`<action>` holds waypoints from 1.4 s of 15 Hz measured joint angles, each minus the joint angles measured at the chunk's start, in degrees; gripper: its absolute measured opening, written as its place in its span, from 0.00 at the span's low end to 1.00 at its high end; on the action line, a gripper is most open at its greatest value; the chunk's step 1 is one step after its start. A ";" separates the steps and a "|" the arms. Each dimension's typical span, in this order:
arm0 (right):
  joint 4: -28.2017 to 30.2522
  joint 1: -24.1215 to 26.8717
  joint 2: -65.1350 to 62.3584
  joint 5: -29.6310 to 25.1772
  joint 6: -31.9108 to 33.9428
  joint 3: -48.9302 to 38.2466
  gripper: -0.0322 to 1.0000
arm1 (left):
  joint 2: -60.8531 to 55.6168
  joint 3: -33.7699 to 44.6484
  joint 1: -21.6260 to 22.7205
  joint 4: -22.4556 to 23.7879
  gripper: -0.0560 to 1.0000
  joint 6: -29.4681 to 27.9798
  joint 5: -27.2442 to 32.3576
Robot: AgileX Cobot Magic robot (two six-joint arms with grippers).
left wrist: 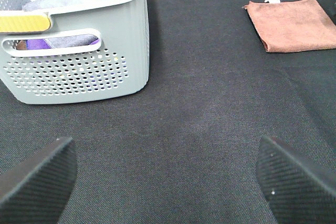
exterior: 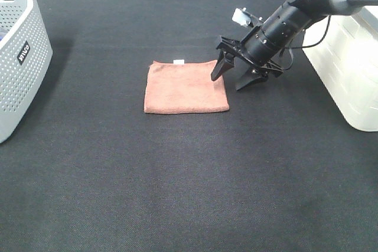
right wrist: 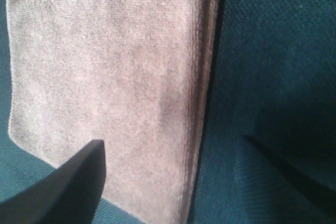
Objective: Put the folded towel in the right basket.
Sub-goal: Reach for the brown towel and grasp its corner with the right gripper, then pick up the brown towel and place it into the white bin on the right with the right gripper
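The folded towel [exterior: 185, 86], a terracotta square with a small white tag on its far edge, lies flat on the black table. It also shows in the left wrist view [left wrist: 294, 23] and fills the right wrist view [right wrist: 110, 82]. My right gripper [exterior: 231, 78] is open, low at the towel's right edge, one finger over the cloth and one over the table beside it. The right basket [exterior: 348, 69], a plain white bin, stands at the right edge. My left gripper [left wrist: 168, 177] is open and empty over bare table.
A grey perforated basket [exterior: 20, 57] with a black label stands at the far left; the left wrist view shows cloths inside the grey basket [left wrist: 79, 61]. Black cloth covers the table [exterior: 189, 187].
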State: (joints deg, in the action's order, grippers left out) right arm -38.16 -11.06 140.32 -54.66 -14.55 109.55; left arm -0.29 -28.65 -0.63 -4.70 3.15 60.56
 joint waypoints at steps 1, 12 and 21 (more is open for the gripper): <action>0.00 0.00 0.86 -0.23 -0.06 0.34 0.67 | 0.00 0.00 0.00 0.00 0.88 0.00 0.00; -2.75 -2.98 3.27 1.95 -2.92 0.92 0.19 | 0.00 0.00 0.00 0.00 0.88 0.00 0.00; -0.34 -3.09 -3.21 1.03 -2.86 0.92 0.04 | 0.00 0.00 0.00 0.00 0.88 0.00 0.00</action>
State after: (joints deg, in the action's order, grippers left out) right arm -38.50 -14.15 137.11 -53.63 -17.42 110.47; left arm -0.29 -28.65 -0.63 -4.70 3.15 60.56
